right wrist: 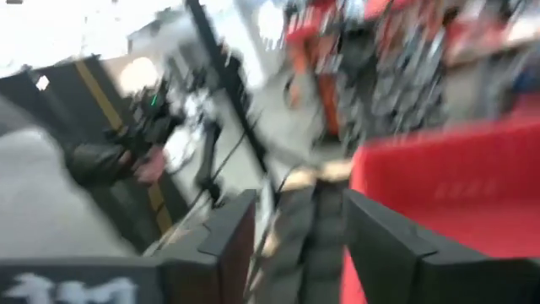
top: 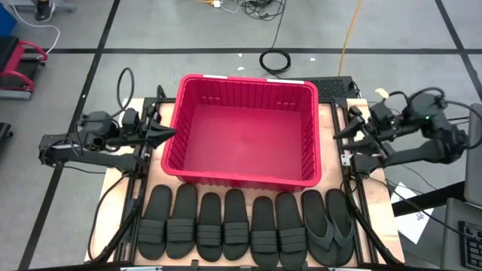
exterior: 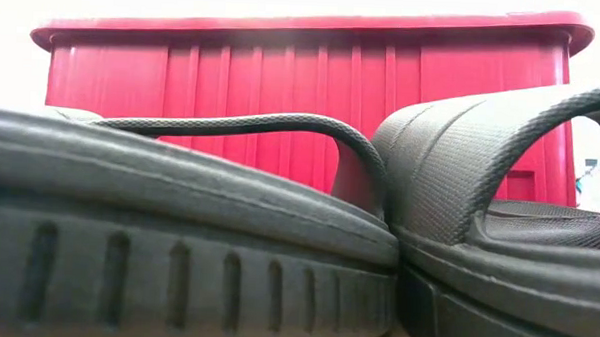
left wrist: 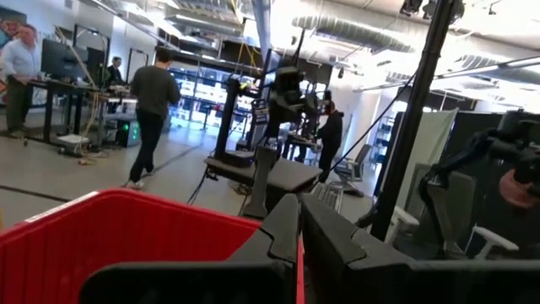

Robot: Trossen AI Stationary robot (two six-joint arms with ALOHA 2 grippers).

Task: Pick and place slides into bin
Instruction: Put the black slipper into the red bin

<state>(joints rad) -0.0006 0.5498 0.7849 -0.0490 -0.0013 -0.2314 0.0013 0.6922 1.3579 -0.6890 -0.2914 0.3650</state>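
Reading left to right: my left tool [top: 167,134] waits shut, empty, beside the bin [top: 242,88]; the slides [top: 248,224] line the desk's near edge. Light, bendy rubber, I judge; grip a strap. Right tool [top: 345,136] gapes, empty.

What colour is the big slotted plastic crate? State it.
Red: the large rectangular ribbed plastic crate shows best in the high view.
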